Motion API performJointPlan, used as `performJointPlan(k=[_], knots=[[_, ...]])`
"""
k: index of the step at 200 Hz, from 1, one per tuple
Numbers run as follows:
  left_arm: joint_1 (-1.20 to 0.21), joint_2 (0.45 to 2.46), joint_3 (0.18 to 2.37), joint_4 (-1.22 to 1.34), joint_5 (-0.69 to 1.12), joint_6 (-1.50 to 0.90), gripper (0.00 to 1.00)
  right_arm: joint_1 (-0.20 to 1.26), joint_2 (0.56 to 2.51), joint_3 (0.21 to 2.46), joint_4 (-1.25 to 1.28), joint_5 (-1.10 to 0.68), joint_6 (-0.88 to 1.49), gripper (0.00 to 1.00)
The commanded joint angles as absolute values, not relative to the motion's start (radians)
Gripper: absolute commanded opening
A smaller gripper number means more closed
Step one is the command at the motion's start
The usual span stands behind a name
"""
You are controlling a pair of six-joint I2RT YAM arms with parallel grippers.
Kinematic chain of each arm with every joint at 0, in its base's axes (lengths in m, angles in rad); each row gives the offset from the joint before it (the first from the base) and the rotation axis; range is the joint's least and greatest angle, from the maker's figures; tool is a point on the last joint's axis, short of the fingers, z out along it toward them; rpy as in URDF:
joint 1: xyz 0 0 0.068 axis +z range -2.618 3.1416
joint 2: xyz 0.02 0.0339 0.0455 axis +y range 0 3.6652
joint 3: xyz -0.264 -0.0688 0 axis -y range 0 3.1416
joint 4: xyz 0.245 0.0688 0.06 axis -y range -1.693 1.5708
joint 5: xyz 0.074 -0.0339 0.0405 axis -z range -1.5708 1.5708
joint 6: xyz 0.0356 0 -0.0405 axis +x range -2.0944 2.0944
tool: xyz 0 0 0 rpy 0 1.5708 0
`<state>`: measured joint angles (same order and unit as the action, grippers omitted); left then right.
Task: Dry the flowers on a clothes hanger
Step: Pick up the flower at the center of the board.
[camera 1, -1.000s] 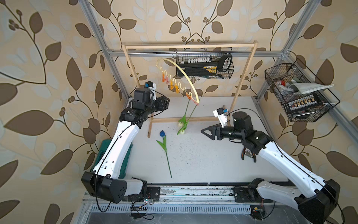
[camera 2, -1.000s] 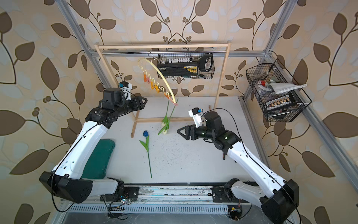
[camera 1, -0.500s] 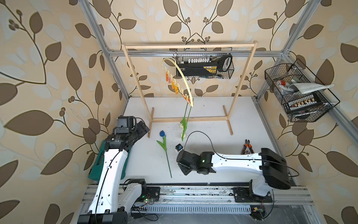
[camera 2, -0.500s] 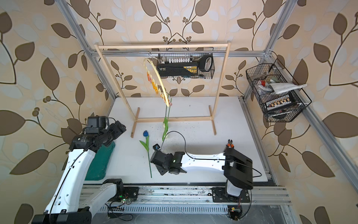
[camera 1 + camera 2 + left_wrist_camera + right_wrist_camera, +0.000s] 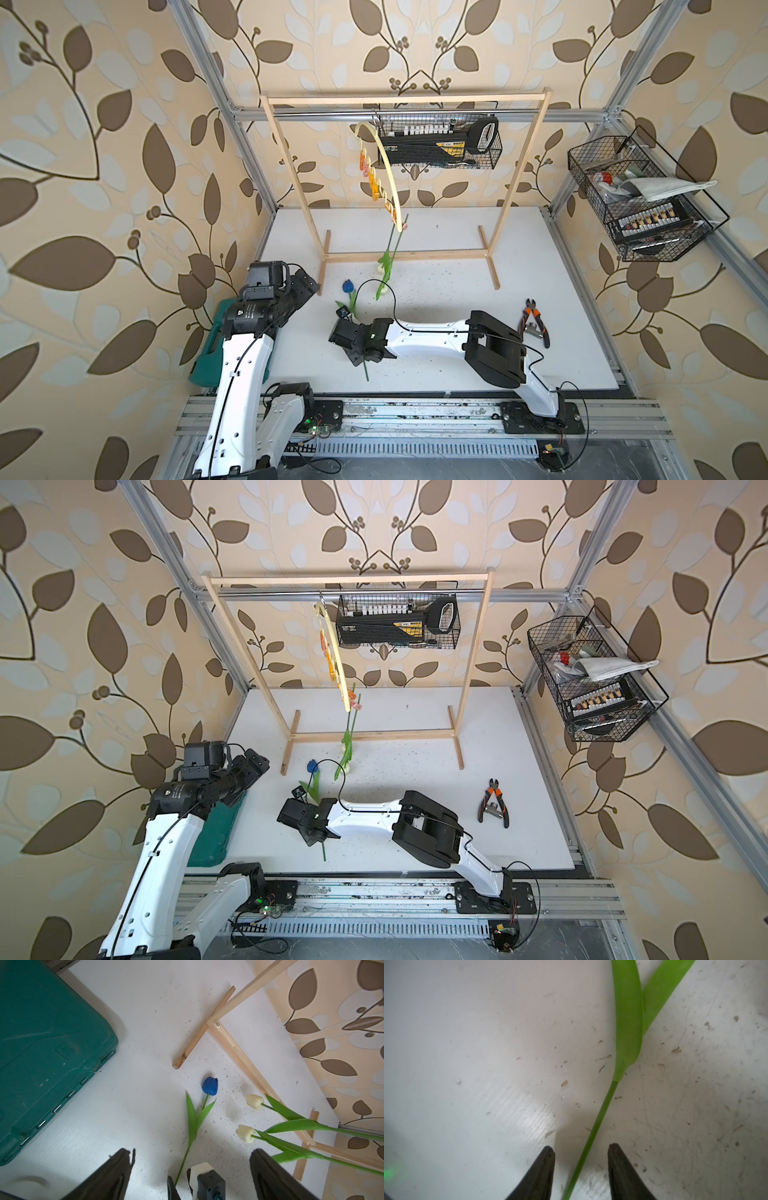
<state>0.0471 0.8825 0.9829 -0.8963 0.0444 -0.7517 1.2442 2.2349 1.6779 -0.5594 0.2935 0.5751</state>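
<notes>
White table (image 5: 540,249): my right gripper (image 5: 581,1145) straddles the blue flower stem (image 5: 604,1105), jaws half open, gripping nothing; I'd pinch squarely below the leaves (image 5: 628,1022).

Cannot see the tips of the right claw (image 5: 581,1147) in both top views, buried under its own black wrist housing (image 5: 360,337) together with the middle stretch of the blue-headed artificial tulip's (image 5: 348,286) thin green stem. From the right wrist, lose that tulip's head and leaf tips past the frame edge, and the two black fingers (image 5: 542,1172) cropped short too. From the left wrist, get only the tips of the left claw (image 5: 191,1150), only part of the dark green plastic case (image 5: 52,1043), and the two cream-white tulips (image 5: 254,1101) with stems cropped at the edge. Too small to tell in both top views which of the orange and pink clips (image 5: 376,185) on the pale cream arched hanger (image 5: 386,166) grips which stem.
</notes>
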Motion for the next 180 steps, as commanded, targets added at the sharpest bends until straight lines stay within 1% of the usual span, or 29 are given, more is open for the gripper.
performJointPlan(k=[1,28,65,75,113,132,145,165,180], knots=[[0.058,0.876,0.978,-0.881,0.087,-0.733,0.93,1.222,2.256,1.706,-0.599,0.263,0.584,0.35],[0.058,0.870,0.971,-0.868,0.098,-0.736,0.92,1.211,2.272,1.708,-0.586,0.234,0.584,0.26],[0.058,0.862,0.974,-0.872,0.110,-0.730,0.91,1.206,2.273,1.718,-0.617,0.230,0.588,0.04],[0.058,0.857,0.974,-0.871,0.118,-0.728,0.91,1.204,2.256,1.702,-0.619,0.237,0.592,0.01],[0.058,0.835,0.974,-0.852,0.155,-0.717,0.89,1.203,2.114,1.624,-0.601,0.244,0.591,0.00],[0.058,0.817,0.983,-0.839,0.206,-0.682,0.88,1.185,2.010,1.574,-0.585,0.198,0.600,0.00],[0.058,0.800,0.985,-0.807,0.310,-0.631,0.86,1.151,1.931,1.511,-0.531,0.103,0.637,0.00],[0.058,0.772,0.968,-0.738,0.510,-0.578,0.83,1.079,1.821,1.395,-0.377,-0.132,0.745,0.00],[0.058,0.744,0.949,-0.704,0.618,-0.567,0.80,1.049,1.774,1.362,-0.302,-0.266,0.811,0.00]])
